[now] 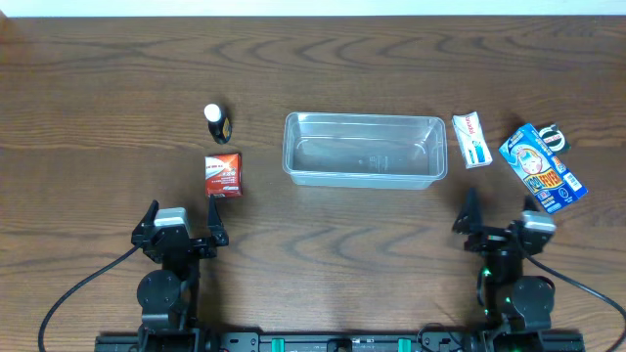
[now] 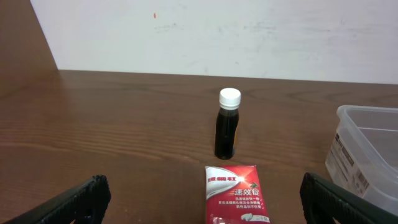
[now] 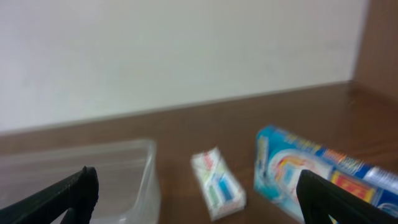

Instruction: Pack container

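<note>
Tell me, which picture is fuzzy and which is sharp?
Right wrist view: fuzzy all over, the white packet and blue box have smeared print. Left wrist view: sharp, the letters on the red packet and the dark bottle look crisp. Overhead view: evenly lit, with pale glints on the clear container.

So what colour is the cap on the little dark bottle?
The cap is white, clearest in the left wrist view.

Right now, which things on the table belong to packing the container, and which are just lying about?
Job: container, dark bottle, red packet, white packet, blue packet.
Job too: small black-and-white object beside the blue packet, too small to identify.
</note>
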